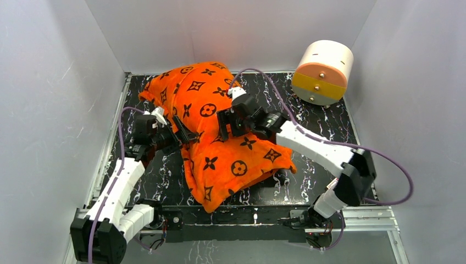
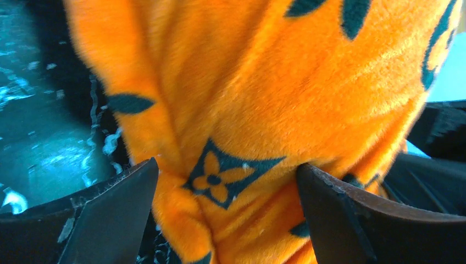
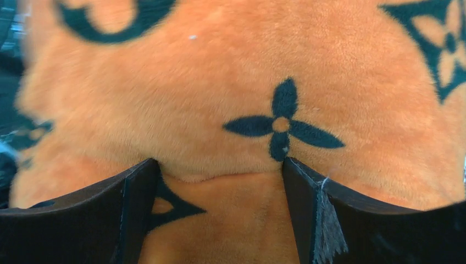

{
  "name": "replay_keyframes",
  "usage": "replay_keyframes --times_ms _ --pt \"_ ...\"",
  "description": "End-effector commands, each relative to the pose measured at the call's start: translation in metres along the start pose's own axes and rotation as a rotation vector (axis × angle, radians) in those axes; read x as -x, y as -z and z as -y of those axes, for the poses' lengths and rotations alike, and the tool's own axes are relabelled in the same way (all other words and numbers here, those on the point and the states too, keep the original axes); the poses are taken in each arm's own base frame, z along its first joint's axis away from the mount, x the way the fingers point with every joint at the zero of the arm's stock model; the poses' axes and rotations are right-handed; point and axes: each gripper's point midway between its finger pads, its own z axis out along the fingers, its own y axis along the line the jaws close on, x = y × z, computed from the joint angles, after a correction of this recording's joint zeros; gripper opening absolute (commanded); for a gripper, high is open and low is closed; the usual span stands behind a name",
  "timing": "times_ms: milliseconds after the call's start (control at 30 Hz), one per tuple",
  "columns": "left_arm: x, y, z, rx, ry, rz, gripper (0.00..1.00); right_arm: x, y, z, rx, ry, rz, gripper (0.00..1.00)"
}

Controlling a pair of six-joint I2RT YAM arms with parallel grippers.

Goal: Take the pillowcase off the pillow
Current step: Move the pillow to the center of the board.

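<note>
White walls close in a black, white-veined counter. A white-and-orange drum lies on its side in the counter's far right corner, its flat face turned toward the arms.

The pillowcase is stuffed plump and lies across the middle of the counter. Its long axis runs from the back wall toward the arm bases, leaning a little to the right as it comes nearer. The far end is just beside the back edge. The near end comes to a corner close to the front rail, and another corner juts out to the right. About halfway along, the fabric is creased and narrowed.

The left tool reaches in from the left at that narrow part. Its jaws are set wide, and in the wrist view a thick bunch of orange plush fills the gap and presses against both fingers.

The right tool comes from the right onto the top of the same stretch. Its jaws are also set wide, and a rounded fold of the cover spans from one finger to the other.
</note>
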Motion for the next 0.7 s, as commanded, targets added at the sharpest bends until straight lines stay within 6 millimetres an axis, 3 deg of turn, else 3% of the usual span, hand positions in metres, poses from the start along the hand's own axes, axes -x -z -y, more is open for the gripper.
replay_keyframes --times_ms 0,100,200,300,433,500,600,667 --pt "0.015 0.037 -0.025 0.219 -0.033 0.141 0.98 -0.080 -0.026 0.100 -0.382 -0.004 -0.233 0.89" --pt "0.013 0.047 -0.053 0.344 -0.009 0.201 0.98 -0.114 -0.037 0.114 -0.326 -0.119 -0.303 0.90" --pt "0.009 0.034 -0.053 0.291 -0.005 0.192 0.98 -0.129 -0.042 0.115 -0.285 -0.154 -0.329 0.91" --pt "0.005 0.009 -0.027 0.094 0.004 0.158 0.98 -0.137 -0.046 0.114 -0.266 -0.161 -0.359 0.91" --pt "0.005 -0.010 0.027 -0.272 0.044 0.130 0.98 -0.144 -0.048 0.110 -0.238 -0.176 -0.391 0.92" --pt "0.000 -0.020 0.036 -0.372 0.081 0.097 0.96 -0.144 -0.049 0.105 -0.212 -0.187 -0.393 0.92" --pt "-0.008 -0.035 0.035 -0.423 0.132 0.027 0.62 -0.137 -0.046 0.095 -0.166 -0.197 -0.387 0.92" --pt "-0.006 -0.034 0.043 -0.462 0.132 0.014 0.28 -0.128 -0.042 0.088 -0.132 -0.197 -0.374 0.89"
